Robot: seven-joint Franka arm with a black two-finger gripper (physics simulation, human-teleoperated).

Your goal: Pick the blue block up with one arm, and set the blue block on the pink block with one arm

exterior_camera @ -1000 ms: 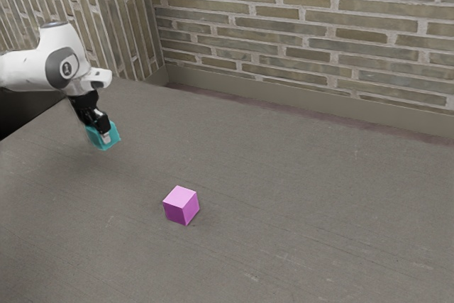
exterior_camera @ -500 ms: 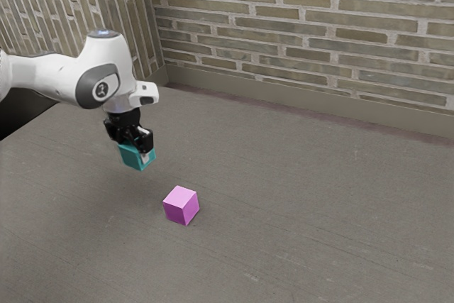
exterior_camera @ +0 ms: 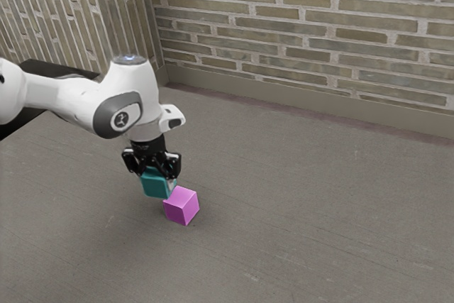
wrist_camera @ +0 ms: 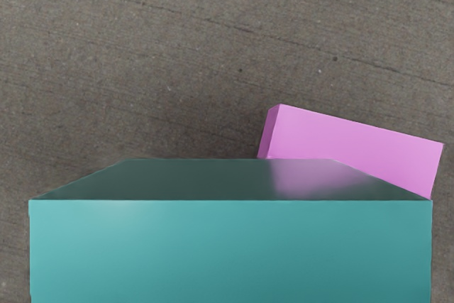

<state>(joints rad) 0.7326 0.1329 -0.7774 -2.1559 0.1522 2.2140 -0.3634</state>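
Position: black two-finger gripper (exterior_camera: 153,171) held above the grey textured tabletop (exterior_camera: 319,211). The teal-blue cube block (exterior_camera: 155,186) is clamped between its fingers and hangs clear of the table. The pink cube block (exterior_camera: 181,206) sits on the tabletop, just below the gripper and offset toward the exterior view's right. Wrist view: pink cube block (wrist_camera: 355,148) lies partly under the held block (wrist_camera: 227,246); contact unclear. Brick walls (exterior_camera: 305,26) stand well behind the gripper.
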